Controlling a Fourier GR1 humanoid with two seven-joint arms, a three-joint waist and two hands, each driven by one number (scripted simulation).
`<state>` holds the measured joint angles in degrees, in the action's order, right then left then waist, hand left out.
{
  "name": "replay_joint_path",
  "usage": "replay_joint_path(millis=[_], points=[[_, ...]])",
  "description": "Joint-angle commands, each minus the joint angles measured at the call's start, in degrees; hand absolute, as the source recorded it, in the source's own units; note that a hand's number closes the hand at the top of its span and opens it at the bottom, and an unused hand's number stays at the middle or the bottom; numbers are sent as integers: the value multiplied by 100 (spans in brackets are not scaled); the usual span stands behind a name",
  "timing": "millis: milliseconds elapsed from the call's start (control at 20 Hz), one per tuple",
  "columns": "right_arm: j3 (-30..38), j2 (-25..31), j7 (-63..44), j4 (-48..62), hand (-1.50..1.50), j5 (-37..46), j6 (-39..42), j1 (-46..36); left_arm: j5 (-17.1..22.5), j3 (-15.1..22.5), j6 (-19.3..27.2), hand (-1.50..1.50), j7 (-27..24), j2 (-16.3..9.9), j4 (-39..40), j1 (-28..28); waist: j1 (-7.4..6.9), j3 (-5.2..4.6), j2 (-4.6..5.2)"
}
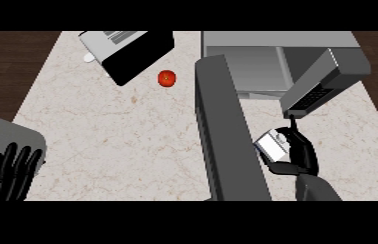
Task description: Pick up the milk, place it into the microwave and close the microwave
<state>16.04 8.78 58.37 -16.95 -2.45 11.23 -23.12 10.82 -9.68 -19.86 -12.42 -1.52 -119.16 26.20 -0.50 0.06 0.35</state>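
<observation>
Right hand [299, 155] — lower right of the frame, black fingers and thumb curled round the milk [270, 146], a small pale carton held tilted and off the bench [133, 138].

Milk — just right of the open microwave door [225, 133], which runs as a long dark slab from the frame's centre top down to the lower edge; below the cavity, not yet inside it.

Microwave [295, 58] — upper right, grey cavity open toward the hand; its dark control panel hangs above the carton.

Step in hand, as judged: carry the carton up the frame, keeping between door and panel, level it before setting down on the cavity floor, let go only once it rests; then swing the door shut.

Left hand [18, 170] — lower left edge, fingers straight, at rest.

Also on the bench: a red tomato [167, 78] upper centre — beside a dark tilted appliance [129, 50] upper left; both well apart from the route.
</observation>
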Motion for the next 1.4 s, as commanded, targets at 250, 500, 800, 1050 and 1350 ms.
replay_joint_path(millis=[250,500,800,1050,1350], points=[[-222,431,-330,-342,150,-112,1522,-583,82,-214,-43,-150,-79,-90,7,-77,-53,4,-17],[-676,270,-108,-840,150,96,1663,-138,154,-220,-95,-150,-23,-59,-124,153,28,-5,-69],[-1031,-51,-1120,-2195,150,-38,1228,191,31,-176,-250,-150,-320,115,-40,512,127,-21,-99],[-1455,-602,-2075,-4141,150,-306,878,1371,167,-330,-113,-150,-104,75,8,250,187,-18,-91],[-1639,-663,-3670,-6562,150,-778,529,2432,560,-743,-698,-150,-473,-167,258,524,108,-15,-73]])
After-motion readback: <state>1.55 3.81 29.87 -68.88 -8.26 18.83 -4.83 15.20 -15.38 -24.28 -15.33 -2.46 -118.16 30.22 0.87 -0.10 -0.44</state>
